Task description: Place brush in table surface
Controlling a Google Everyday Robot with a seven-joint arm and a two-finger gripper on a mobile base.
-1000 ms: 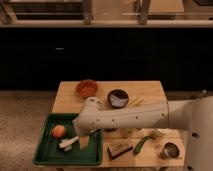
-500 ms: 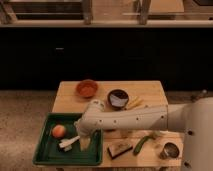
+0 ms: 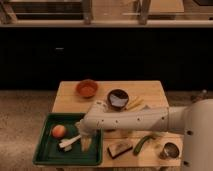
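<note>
One brush (image 3: pixel 70 143) in one green tray (image 3: pixel 44 152), gripper (image 3: pixel 83 136) over it, its grip impossible to tell; one red bowl (image 3: pixel 87 88), one dark bowl (image 3: pixel 118 98) on the worktop (image 3: pixel 150 91)

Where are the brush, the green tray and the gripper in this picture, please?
brush (image 3: pixel 70 143): camera view, middle of its handle.
green tray (image 3: pixel 50 151): camera view, bare floor near its left wall.
gripper (image 3: pixel 85 141): camera view, its lower end, low over the green tray beside the brush.

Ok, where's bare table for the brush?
Back right corner of the table surface, beyond the dark bowl; also the strip between orange bowl and green tray. Front right is crowded. The hand hangs over the tray by the brush.
</note>
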